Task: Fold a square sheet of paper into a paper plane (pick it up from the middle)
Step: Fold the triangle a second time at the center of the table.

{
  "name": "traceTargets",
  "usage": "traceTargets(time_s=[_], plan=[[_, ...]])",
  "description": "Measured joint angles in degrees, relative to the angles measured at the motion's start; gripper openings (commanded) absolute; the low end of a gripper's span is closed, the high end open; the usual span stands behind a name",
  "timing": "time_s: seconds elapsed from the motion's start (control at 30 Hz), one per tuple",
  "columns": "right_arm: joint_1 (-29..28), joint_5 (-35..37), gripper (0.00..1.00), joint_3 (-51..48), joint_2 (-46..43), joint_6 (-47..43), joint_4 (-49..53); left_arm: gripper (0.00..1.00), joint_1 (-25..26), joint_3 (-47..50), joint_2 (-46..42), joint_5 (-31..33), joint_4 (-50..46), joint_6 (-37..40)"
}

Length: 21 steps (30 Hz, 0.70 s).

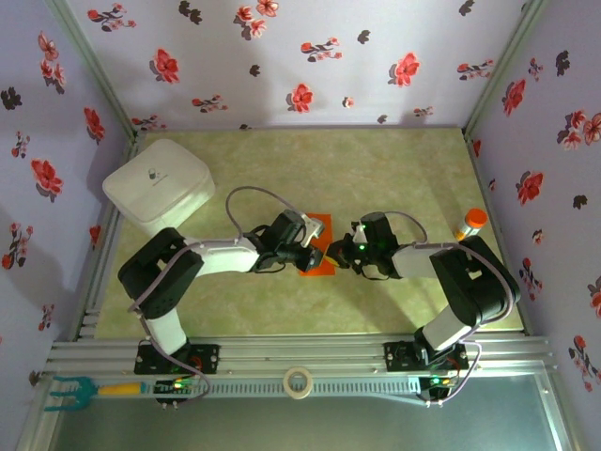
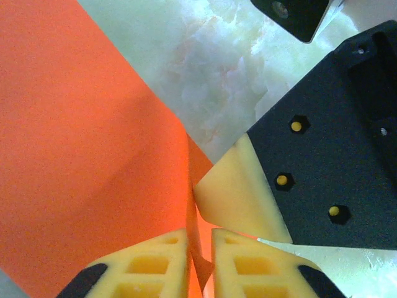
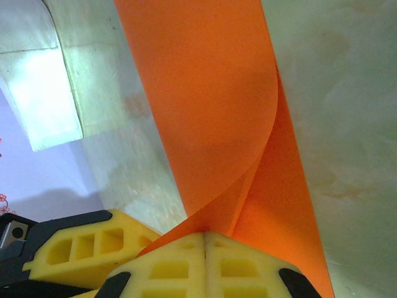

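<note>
- Right claw: from my remote desk I see both yellow fingers pressed flat together, clamping the square sheet of paper, which curls up and away from the pinch.
- Left claw: the fingers stand a thin slit apart with a raised edge of the orange sheet in the slit. I cannot tell whether the pads press it.
- The two claws meet tip to tip. In the left wrist view one yellow pad of the right claw lies just beside the left fingertips.
- Top view: left claw and right claw face each other at the middle of the bench. The sheet lies under and between them, and its far end shows beyond the left wrist.
- The wrist views give the curl and the pinch. The top view adds the surroundings.
- Count: one orange sheet and two claws. One white lidded box sits at the far left corner, and one orange-capped bottle stands near the right edge. One tape roll and one green-headed tool lie on the near rail.
</note>
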State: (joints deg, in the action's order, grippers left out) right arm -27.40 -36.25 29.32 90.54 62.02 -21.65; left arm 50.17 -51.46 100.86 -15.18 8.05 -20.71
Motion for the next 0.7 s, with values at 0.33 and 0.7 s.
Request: traceTargets(time_s=[0.33,0.7], plan=[[0.00,1.07,0.04,0.00,-0.83,-0.92,3.17,0.03,-0.33,0.00,0.13,-0.35,0.13,0.02],[-1.57,4.85,0.01,2.43,-3.82,-5.64,14.78,0.03,-0.33,0.00,0.13,-0.50,0.09,0.02]])
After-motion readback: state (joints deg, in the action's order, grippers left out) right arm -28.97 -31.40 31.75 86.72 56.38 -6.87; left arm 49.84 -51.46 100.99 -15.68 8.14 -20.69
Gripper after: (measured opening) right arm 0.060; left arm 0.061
